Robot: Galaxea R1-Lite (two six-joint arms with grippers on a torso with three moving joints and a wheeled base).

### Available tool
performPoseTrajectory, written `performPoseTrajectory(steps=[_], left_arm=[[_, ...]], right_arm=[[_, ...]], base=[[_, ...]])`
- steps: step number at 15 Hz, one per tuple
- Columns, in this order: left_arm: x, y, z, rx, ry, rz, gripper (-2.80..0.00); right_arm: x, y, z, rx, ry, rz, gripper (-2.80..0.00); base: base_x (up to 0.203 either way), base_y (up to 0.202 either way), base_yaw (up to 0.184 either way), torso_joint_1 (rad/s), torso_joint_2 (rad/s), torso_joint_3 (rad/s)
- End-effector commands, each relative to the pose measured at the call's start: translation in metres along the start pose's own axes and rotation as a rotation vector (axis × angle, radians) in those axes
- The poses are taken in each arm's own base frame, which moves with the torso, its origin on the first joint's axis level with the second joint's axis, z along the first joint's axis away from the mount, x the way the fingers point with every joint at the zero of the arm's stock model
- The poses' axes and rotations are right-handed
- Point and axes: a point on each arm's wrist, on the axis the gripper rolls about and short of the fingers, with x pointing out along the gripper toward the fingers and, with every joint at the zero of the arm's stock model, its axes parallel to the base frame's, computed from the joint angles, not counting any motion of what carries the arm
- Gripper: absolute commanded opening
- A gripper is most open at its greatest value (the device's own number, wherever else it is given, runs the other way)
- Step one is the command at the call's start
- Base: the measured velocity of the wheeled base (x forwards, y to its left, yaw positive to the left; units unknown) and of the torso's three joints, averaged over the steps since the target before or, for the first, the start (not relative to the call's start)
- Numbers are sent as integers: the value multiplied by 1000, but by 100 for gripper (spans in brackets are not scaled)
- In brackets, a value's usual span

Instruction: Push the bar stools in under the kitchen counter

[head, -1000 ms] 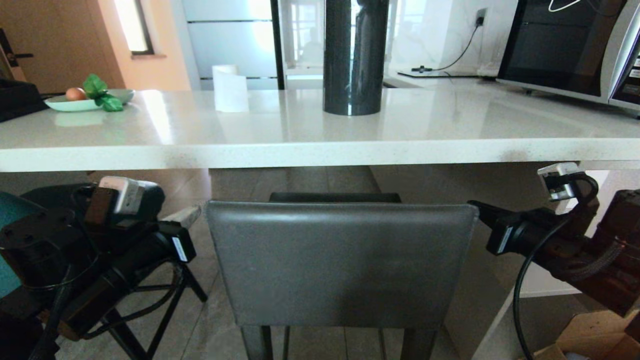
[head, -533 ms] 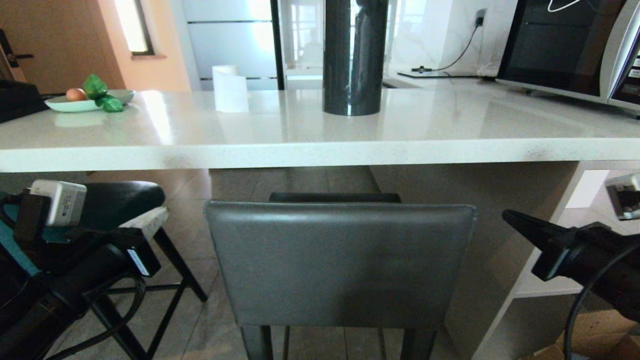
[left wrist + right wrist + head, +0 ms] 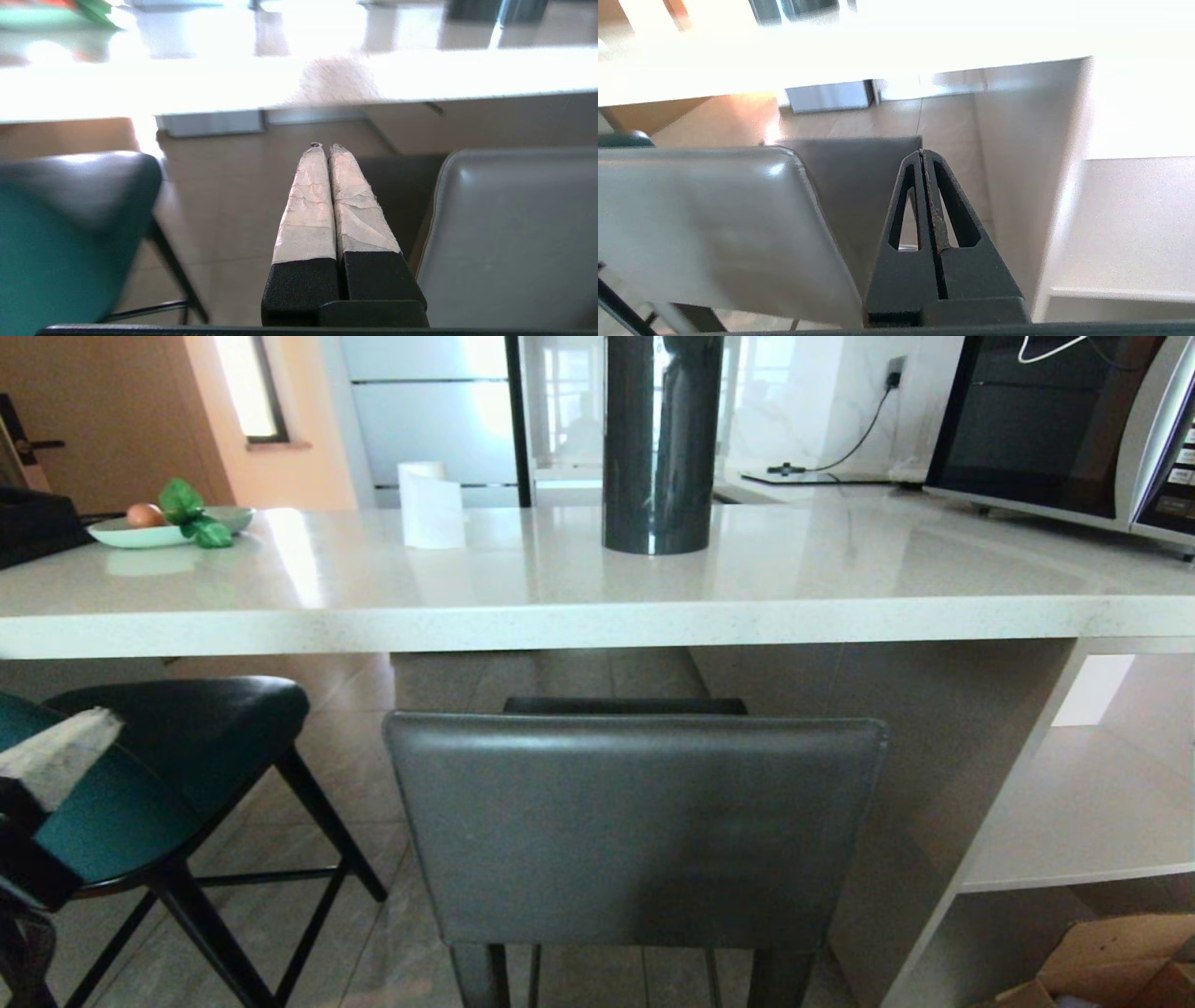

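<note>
The dark grey bar stool [image 3: 635,821] stands in the middle, its seat under the edge of the white kitchen counter [image 3: 597,611] and its back just short of it. The teal bar stool [image 3: 140,775] stands at the left, its dark seat partly under the counter. My left gripper [image 3: 325,147] is shut and empty, hanging in front of the teal stool's back [image 3: 514,233]; only its taped tip [image 3: 103,723] shows in the head view. My right gripper [image 3: 922,151] is shut and empty, right of the grey back [image 3: 705,224].
The counter's white side panel [image 3: 934,784] and open shelves [image 3: 1074,803] stand right of the grey stool. On the counter are a plate with an egg and leaves [image 3: 159,527], a paper roll [image 3: 431,504], a dark cylinder [image 3: 661,443] and a microwave [image 3: 1055,420]. A cardboard box [image 3: 1111,961] lies lower right.
Both arms have drawn back and outward from the grey stool's sides. The left one now shows only its tip at the left edge; the right one has left the head view.
</note>
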Motion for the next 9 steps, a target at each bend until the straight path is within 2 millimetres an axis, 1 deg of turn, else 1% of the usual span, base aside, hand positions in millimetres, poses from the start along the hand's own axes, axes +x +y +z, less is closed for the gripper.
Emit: performPoseTrajectory(steps=[1, 3, 5, 7, 9], left_arm=[[-41, 4, 23, 44, -81, 64, -280], [-58, 3, 27, 90, -112, 92, -280], [-79, 2, 26, 116, -138, 126, -280], [-100, -2, 19, 145, -130, 152, -280], [-117, -5, 3, 157, -108, 167, -280]], right_arm=[[-46, 0, 15, -47, -98, -1, -280], [-62, -1, 15, -111, -139, -26, -280], [-81, -1, 10, -128, -134, -46, -280], [-97, 0, 6, -142, -121, -97, -280], [-110, 3, -3, -162, -146, -108, -280]], base=[[0, 0, 0, 0, 0, 0], [0, 0, 0, 0, 0, 0], [0, 0, 0, 0, 0, 0], [0, 0, 0, 0, 0, 0], [0, 0, 0, 0, 0, 0]])
